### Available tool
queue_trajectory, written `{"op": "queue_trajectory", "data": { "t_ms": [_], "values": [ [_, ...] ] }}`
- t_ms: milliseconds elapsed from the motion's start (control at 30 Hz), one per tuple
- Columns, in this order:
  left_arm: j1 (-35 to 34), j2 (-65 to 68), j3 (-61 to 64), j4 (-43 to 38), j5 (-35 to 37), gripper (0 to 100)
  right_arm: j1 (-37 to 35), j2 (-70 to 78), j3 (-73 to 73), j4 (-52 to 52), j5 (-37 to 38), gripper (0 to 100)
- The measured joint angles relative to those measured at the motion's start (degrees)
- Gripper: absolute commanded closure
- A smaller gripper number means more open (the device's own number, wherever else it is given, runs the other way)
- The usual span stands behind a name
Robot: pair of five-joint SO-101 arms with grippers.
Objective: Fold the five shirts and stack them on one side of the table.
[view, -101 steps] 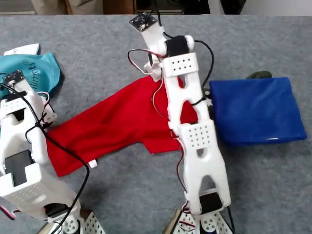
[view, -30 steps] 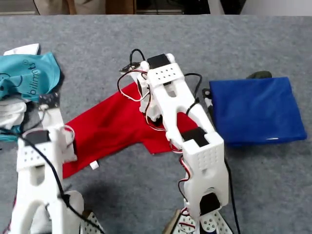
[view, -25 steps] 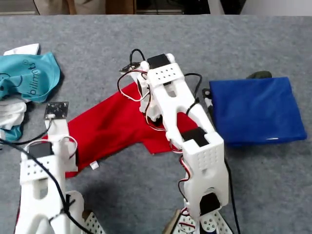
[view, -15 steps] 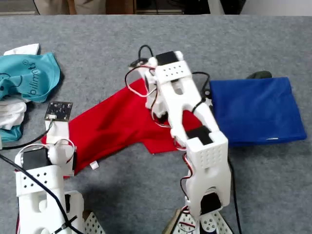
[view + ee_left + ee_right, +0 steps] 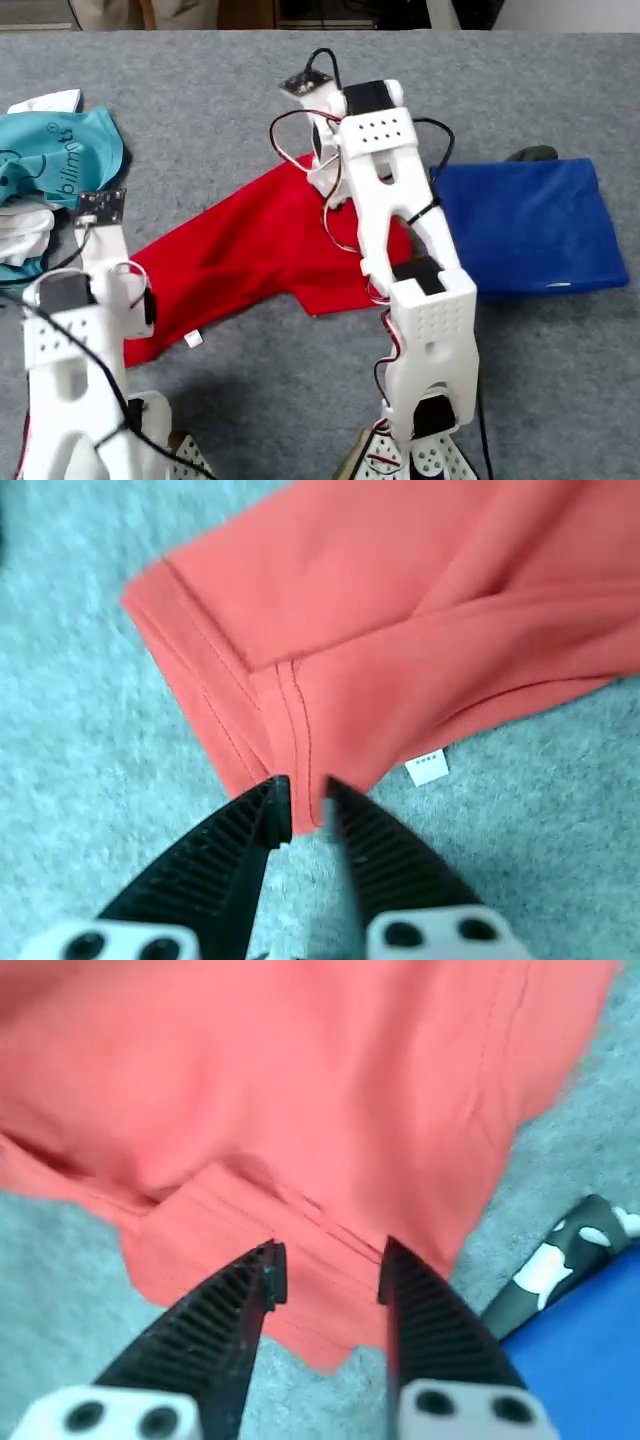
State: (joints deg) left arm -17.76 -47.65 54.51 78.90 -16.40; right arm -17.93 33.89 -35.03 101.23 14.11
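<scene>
grey felt-like table (image 5: 200, 100) w/ both arms based at its near edge. along the far edge there's a strip of room: wooden furniture (image 5: 240, 12) and dark shadow next to it.

red shirt (image 5: 240, 260) lies flat and skewed across the middle of the table, unfolded, small white tag (image 5: 190, 338) at its near-left hem. blue shirt (image 5: 530, 225) sits folded on the right side, just beside the red one's right end; a dark item (image 5: 530, 153) pokes out at its far edge. teal shirt (image 5: 60, 150) is bunched at far left w/ a white garment (image 5: 20, 235) touching it.

left tool (image 5: 305, 802) is down at the red shirt's near-left corner, jaws pinched nearly together above the stitched hem corner, nothing held; tag is just beside it on the table.

right tool (image 5: 328, 1260) hangs over the red shirt's other end, near the blue shirt, jaws spread apart above a hem seam, nothing held. can't tell if the tips touch the cloth.
</scene>
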Motion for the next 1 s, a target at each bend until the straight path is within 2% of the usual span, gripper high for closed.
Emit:
{"op": "queue_trajectory", "data": {
  "t_ms": [100,267,400,600,767,1000],
  "values": [
    [-4.0,5.8,-3.2,0.0,0.0,80,1.5,-1.0,6.8,0.0,3.3,93.1],
    [-10.7,13.5,-8.9,-0.1,-0.6,80,6.9,-8.6,19.0,0.0,7.9,89.7],
    [-10.9,20.3,-13.9,0.1,4.4,80,12.0,-14.2,23.7,0.0,9.7,89.5],
    [-5.8,35.9,-25.1,5.2,14.5,80,16.7,-17.6,27.7,0.0,10.0,89.6],
    [-7.4,46.0,-30.2,6.7,15.9,80,17.1,-17.6,29.6,0.0,10.0,89.6],
    [-11.0,47.7,-29.5,6.9,16.4,80,17.2,-17.6,29.7,0.0,10.0,89.6]
  ]
}}
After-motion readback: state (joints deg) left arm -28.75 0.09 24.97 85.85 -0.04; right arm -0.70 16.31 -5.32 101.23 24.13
